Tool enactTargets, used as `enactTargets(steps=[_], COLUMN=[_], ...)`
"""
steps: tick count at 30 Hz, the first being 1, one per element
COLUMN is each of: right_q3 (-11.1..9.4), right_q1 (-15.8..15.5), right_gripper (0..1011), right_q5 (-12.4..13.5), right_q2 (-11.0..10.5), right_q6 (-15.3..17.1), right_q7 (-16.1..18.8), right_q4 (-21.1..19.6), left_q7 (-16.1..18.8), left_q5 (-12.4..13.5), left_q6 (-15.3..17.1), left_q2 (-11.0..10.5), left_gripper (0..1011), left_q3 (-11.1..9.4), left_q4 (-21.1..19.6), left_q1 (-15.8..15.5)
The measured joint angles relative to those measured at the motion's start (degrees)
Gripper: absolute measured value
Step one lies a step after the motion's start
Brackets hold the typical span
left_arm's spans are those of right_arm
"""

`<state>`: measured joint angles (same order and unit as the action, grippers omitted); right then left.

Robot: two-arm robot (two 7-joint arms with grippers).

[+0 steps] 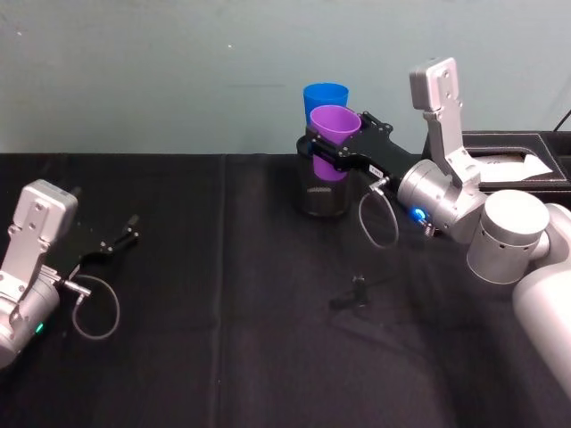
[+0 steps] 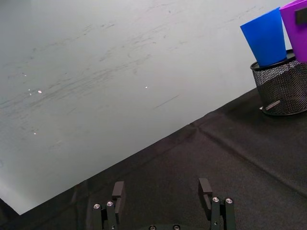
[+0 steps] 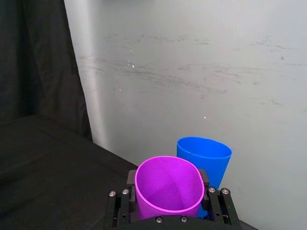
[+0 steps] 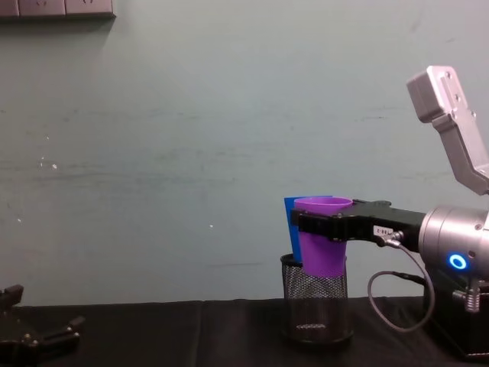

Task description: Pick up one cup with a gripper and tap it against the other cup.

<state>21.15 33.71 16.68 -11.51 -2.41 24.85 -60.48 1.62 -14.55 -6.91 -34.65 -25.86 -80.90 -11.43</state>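
Setting: pale grey-green wall (image 1: pixel 178 71) behind a surface (image 1: pixel 223 312) draped in black cloth.
Right claw (image 1: pixel 337 144): reaches in from the robot's right, raised off the surface, its flat black jaws clamped on the upper body of the cup from both sides.
Held cup: plain purple tapered plastic tumbler (image 4: pixel 321 256), upright and mouth up, gripped just under the rim. Its base hangs about level with the rim of the holder below.
Other cup: plain bright blue tapered plastic tumbler (image 1: pixel 325 96), upright, standing in the holder directly behind the purple one. Its rim is a little higher and it sits close against the purple cup. Whether the two touch cannot be told.
Holder: black wire-mesh pen holder (image 4: pixel 315 306), standing on the surface beneath both cups.
Left claw (image 2: pixel 161 189): idle low at the robot's left, well apart from the cups, jaws spread with nothing between them.
Loose piece: small black clamp-like part (image 1: pixel 352 292) lying on the cloth in front of the holder.
Stage, as a judgement: pick-up done, tap at hand or just landing.
Risk, tipping: the blue cup only rests loose in a light holder, so a hard push could tilt it or topple both.
Risk, slipping: smooth tapered walls could slide down through the jaws on a jolt.
Risk, snagging: the purple base may catch the mesh rim if the claw moves sideways while this low.
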Motion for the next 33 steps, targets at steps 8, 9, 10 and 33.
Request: enactTargets(steps=[8, 9, 10, 33], right_q3=[0.01, 0.01, 0.01, 0.03], right_q1=[0.01, 0.01, 0.01, -0.06], right_gripper=[733, 733, 733, 733], right_q5=[0.07, 0.07, 0.08, 0.07], right_q2=[0.0, -0.01, -0.01, -0.06], right_q6=[0.03, 0.03, 0.04, 0.07], right_q7=[0.02, 0.02, 0.02, 0.02], right_q4=[0.0, 0.0, 0.0, -0.05], left_q7=[0.0, 0.0, 0.0, 0.0], left_q5=[0.0, 0.0, 0.0, 0.0], left_q6=[0.0, 0.0, 0.0, 0.0], left_q2=[0.0, 0.0, 0.0, 0.0], left_gripper=[1000, 1000, 1000, 1000], left_q3=[0.0, 0.0, 0.0, 0.0], left_q4=[0.0, 0.0, 0.0, 0.0], left_q1=[0.0, 0.0, 0.0, 0.0])
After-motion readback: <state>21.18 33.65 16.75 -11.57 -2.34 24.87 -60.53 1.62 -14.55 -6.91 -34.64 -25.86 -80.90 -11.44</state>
